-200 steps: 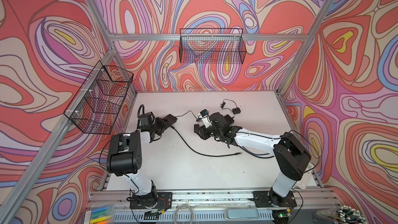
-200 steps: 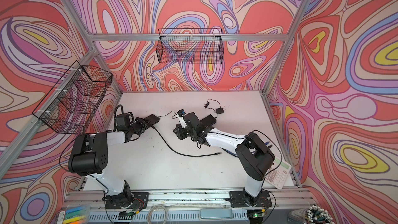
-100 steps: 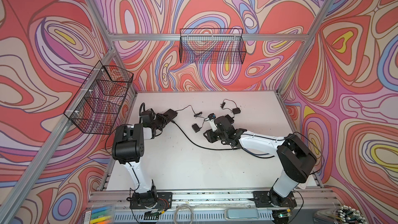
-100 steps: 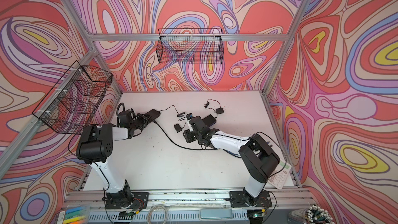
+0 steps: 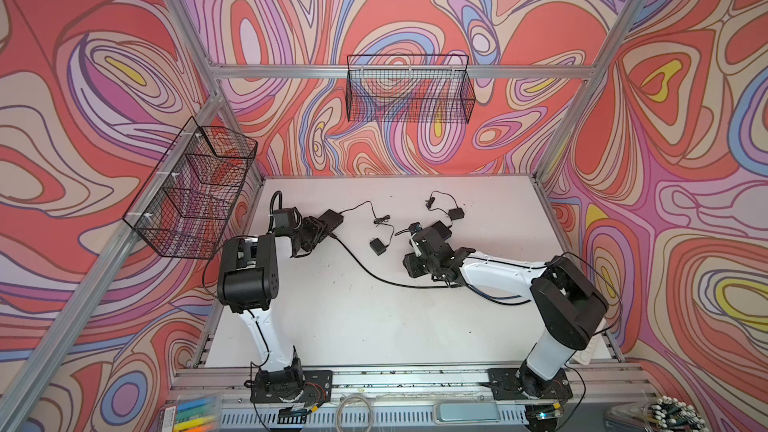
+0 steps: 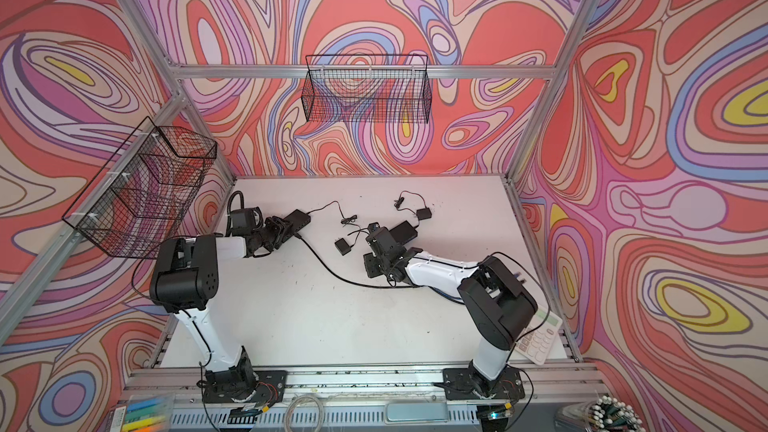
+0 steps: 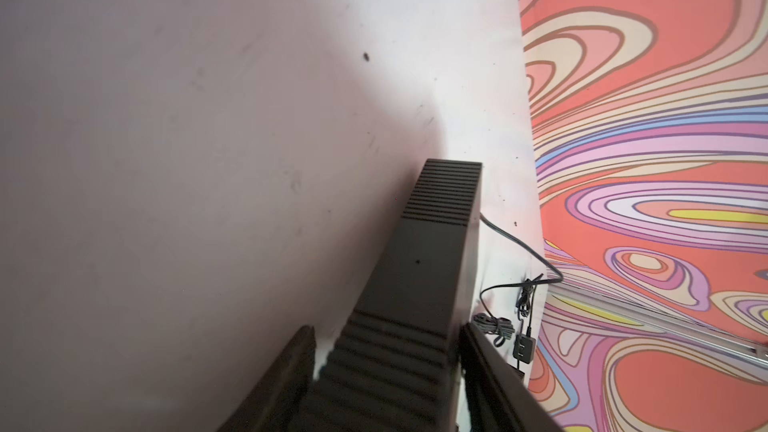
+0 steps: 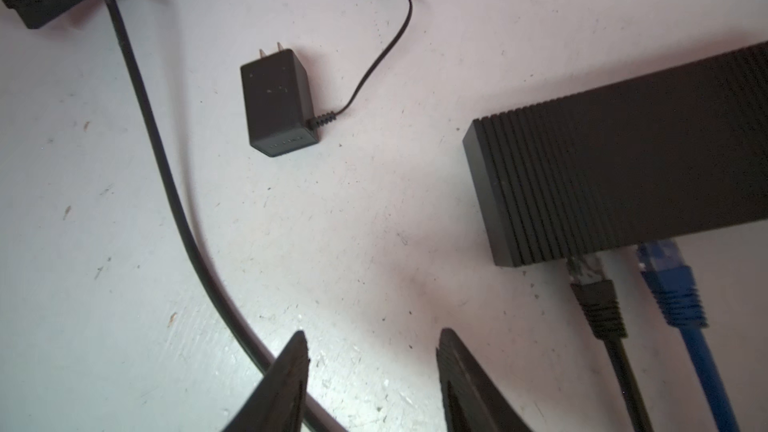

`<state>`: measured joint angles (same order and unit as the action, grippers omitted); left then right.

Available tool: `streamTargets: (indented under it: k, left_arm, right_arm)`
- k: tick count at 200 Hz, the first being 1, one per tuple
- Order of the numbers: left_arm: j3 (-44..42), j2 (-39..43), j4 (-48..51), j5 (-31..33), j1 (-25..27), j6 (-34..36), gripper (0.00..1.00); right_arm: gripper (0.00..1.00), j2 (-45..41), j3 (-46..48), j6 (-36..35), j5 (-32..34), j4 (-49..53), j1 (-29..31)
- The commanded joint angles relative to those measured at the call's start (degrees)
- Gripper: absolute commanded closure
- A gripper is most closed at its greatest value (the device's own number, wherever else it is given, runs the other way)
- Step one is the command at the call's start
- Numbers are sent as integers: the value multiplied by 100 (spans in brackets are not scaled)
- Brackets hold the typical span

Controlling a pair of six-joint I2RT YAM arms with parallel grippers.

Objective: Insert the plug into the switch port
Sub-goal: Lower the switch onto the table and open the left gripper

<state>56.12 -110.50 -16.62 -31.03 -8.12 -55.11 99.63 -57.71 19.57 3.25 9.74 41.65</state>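
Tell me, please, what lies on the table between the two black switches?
A small power adapter with its thin cord, plus part of the thick black cable; both top views show this.

Side wire basket (image 5: 183,201), back wire basket (image 5: 409,93), calculator (image 6: 538,336)

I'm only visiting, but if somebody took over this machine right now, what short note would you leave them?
Left tool: open, jaws straddling the switch, gap on one side.
Right tool: open, empty, black cable passing under one finger.
Second switch: black plug and blue plug sit in its ports.
Done: plug appears inserted, though the black one's clear tip partly shows.
To do: check it is seated, push if needed, back both tools off.
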Motion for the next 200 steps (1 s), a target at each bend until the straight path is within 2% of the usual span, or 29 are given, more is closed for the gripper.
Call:
streamTargets:
  k: [1,11,13,15,19,59,97,107,116,119,122,125,179,200]
  left_arm:
    - [-51,-174,1478,646,-32,359,14]
    - [-49,-140,1528,675,-33,361,12]
    - [-39,-132,1542,683,-34,365,11]
    - [-33,-126,1566,696,-39,364,3]
    - [-18,-115,1616,727,-40,365,0]
    - [-19,196,2236,1190,-46,312,0]
    - [76,580,3054,1650,-70,365,0]
    - [105,675,3258,1740,-74,395,0]
    - [113,763,3425,1810,-76,412,0]
    - [104,801,3436,1823,-75,426,0]
    - [89,838,3448,1826,-71,437,0]
    - [77,871,3459,1826,-75,452,0]
    - [-311,1964,3661,2178,-76,546,0]
    - [-336,2569,3915,2466,-63,709,0]
  right_arm:
    - [48,155,54,100,106,109,-26]
    - [48,160,44,111,97,100,-24]
    - [48,154,35,109,93,99,-27]
    - [48,160,39,111,96,101,-26]
    - [48,153,33,113,100,110,-25]
    - [48,346,-43,132,130,151,-28]
    - [36,372,-51,169,157,134,-27]
    - [32,368,-40,161,134,118,-19]
    - [21,355,-40,158,103,89,-26]
    - [16,352,-32,161,105,73,-20]
    - [5,354,-33,161,97,66,-27]
    - [2,343,-34,159,87,56,-25]
    - [2,223,-229,81,274,219,-34]
    - [2,-286,-74,55,454,26,-136]
